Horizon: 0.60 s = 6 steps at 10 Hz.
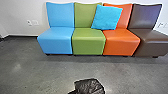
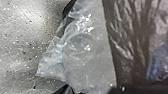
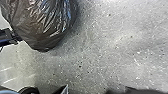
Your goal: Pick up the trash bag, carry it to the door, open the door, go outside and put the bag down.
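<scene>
A dark, glossy trash bag (image 1: 90, 86) shows at the bottom middle of the head view, cut off by the lower edge. In the left wrist view the trash bag (image 2: 130, 42) is very close, with a crumpled, see-through plastic part (image 2: 85, 55) beside its dark side. The right wrist view has the rounded, bulging trash bag (image 3: 45, 22), with speckled floor around it. A dark mechanical part (image 3: 8, 36) appears at the bag's side there. How either gripper stands, and whether one holds the bag, I cannot tell.
A row of joined seats stands against the white wall: blue (image 1: 56, 41), green (image 1: 88, 41), orange (image 1: 121, 42) and brown (image 1: 152, 41). A turquoise cushion (image 1: 107, 17) leans on the backrests. Grey polished floor (image 1: 37, 72) lies before them.
</scene>
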Available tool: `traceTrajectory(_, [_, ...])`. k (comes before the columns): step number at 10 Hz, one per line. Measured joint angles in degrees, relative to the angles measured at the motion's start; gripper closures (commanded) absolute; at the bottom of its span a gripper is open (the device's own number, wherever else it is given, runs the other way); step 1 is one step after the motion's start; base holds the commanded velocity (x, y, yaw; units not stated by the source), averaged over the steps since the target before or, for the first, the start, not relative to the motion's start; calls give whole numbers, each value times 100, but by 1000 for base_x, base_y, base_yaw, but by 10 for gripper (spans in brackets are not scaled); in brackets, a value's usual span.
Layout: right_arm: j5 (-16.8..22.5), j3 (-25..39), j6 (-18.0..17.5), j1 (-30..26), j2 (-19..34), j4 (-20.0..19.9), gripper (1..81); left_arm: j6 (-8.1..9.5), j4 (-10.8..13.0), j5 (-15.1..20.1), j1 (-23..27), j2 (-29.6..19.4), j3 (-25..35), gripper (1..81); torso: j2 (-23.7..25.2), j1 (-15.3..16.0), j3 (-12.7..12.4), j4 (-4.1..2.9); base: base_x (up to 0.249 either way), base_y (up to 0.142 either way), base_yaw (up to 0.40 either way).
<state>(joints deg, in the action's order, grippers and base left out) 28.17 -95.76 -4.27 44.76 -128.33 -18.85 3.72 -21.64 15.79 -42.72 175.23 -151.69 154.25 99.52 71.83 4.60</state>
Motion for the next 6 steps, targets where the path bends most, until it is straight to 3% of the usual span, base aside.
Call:
traceTrajectory(1, [-6, 0, 0, -4, 0, 0, 10, 0, 1, 0, 2, -4, -2, 10, 0, 0, 0, 0, 0, 0, 0])
traceTrajectory(2, [-1, 0, 0, 0, 0, 0, 10, -50, 17, 2, 2, -15, 4, 811, 0, 0, 0, 0, 0, 0, 0])
traceTrajectory(6, [-4, 0, 0, -1, 0, 0, 10, -22, 39, 6, 0, -26, 0, 811, 0, 0, 2, 0, 0, 0, 0])
